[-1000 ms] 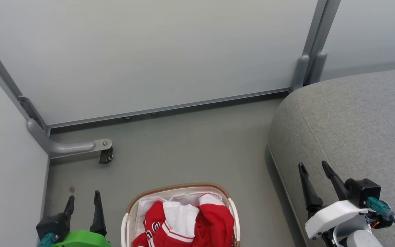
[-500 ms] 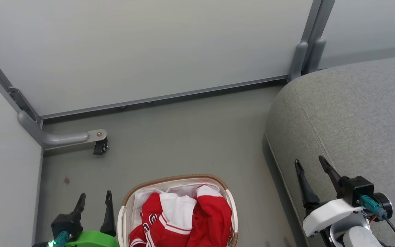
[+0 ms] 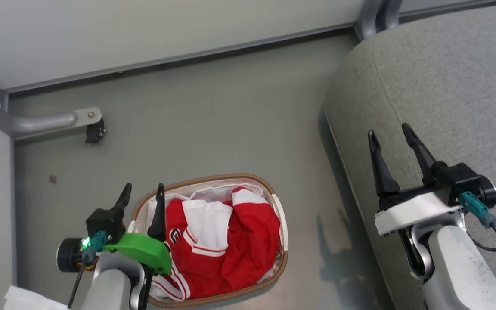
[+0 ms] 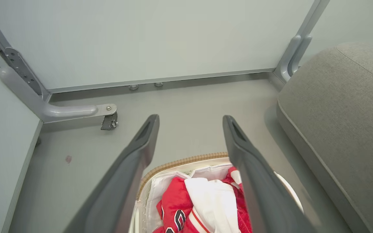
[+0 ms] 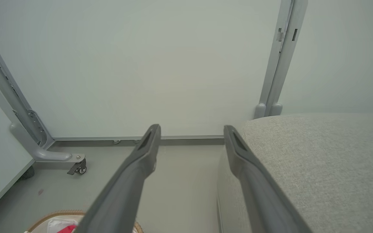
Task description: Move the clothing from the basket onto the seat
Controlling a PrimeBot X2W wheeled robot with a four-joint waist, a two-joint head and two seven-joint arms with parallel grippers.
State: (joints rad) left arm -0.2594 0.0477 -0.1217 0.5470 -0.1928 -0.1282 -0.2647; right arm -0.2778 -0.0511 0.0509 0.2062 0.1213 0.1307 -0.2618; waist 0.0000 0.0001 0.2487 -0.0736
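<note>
Here clothing [image 3: 230, 241] in basket [image 3: 213, 176], by left end effector [image 3: 144, 187].

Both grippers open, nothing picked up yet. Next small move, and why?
Probably lower the left gripper onto the red clothing and close. Its open fingers hang at the left rim of the basket, with the garments bunched just beside them. The right gripper is over the grey sofa, away from the basket.

A grey-green floor [image 3: 213, 107] ran up to pale partition panels [image 5: 141, 64] set in grey metal posts [image 5: 283, 58]. From the left corner a curved metal foot [image 3: 45, 122] reached out, ending in a black caster [image 3: 94, 134]. A small reddish spot [image 3: 52, 179] marked the floor nearby.
</note>
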